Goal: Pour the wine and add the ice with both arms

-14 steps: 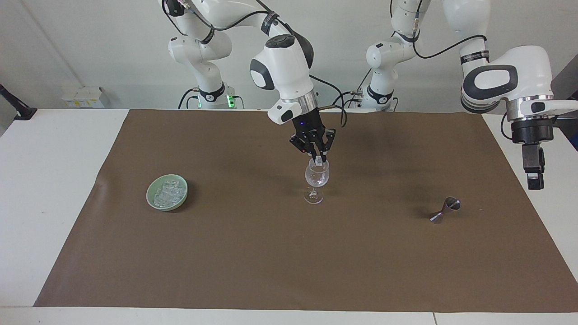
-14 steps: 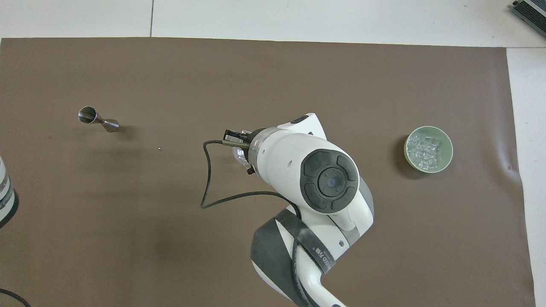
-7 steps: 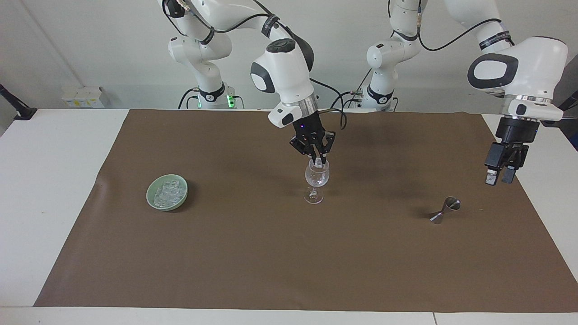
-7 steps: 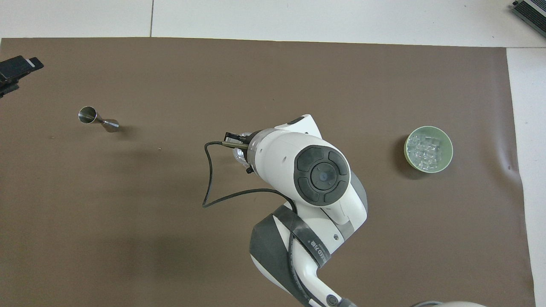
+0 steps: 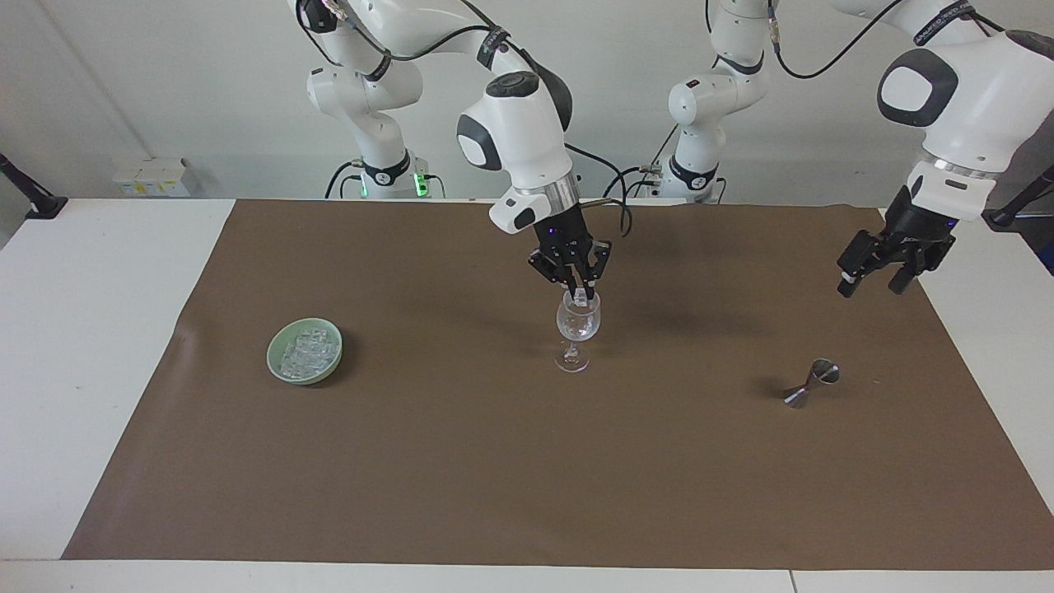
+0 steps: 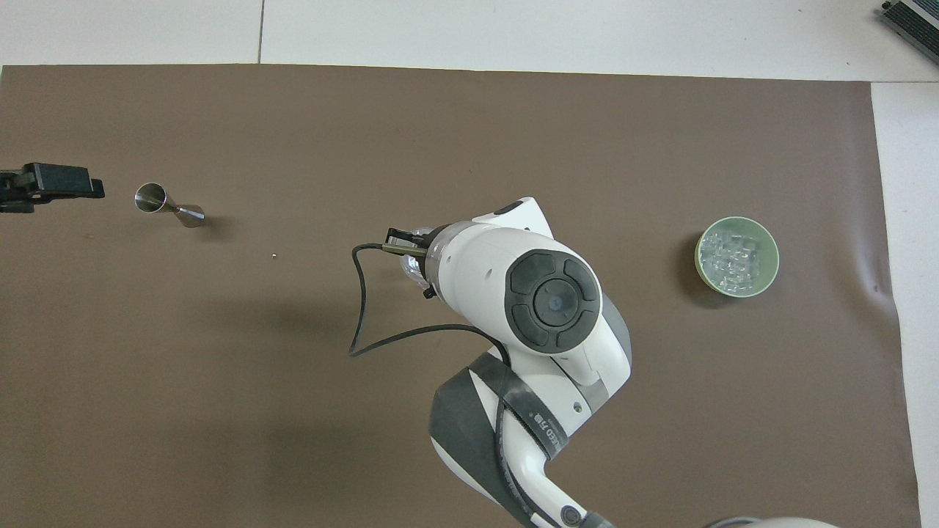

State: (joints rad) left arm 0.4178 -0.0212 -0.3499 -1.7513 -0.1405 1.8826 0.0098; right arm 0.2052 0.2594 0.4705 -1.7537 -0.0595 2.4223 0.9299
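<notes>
Where the ice (image 5: pixel 305 352) lies: heaped in a green bowl (image 5: pixel 276 367) on the brown mat (image 5: pixel 494 478), toward the right arm's end of the bench (image 5: pixel 82 329).
Wine glass (image 5: pixel 578 325): upright at mid-mat, well apart from the bowl.
Right claw (image 5: pixel 581 290): tips at the glass's rim, pointing down into the bowl of the glass, pressed on what looks like a single ice cube (image 5: pixel 584 291).
Jigger (image 5: pixel 811 384): small metal measure, standing upright, toward the left arm's end of the mat.
Left claw (image 5: pixel 871 282): fingers spread, nothing in them, raised over the mat's edge near the jigger.
Step in hand: adding ice, with the cube poised for release into the glass.
Next move: the right claw should part its tips so the cube drops inside without knocking the rim, then lift straight up clear of the glass.
</notes>
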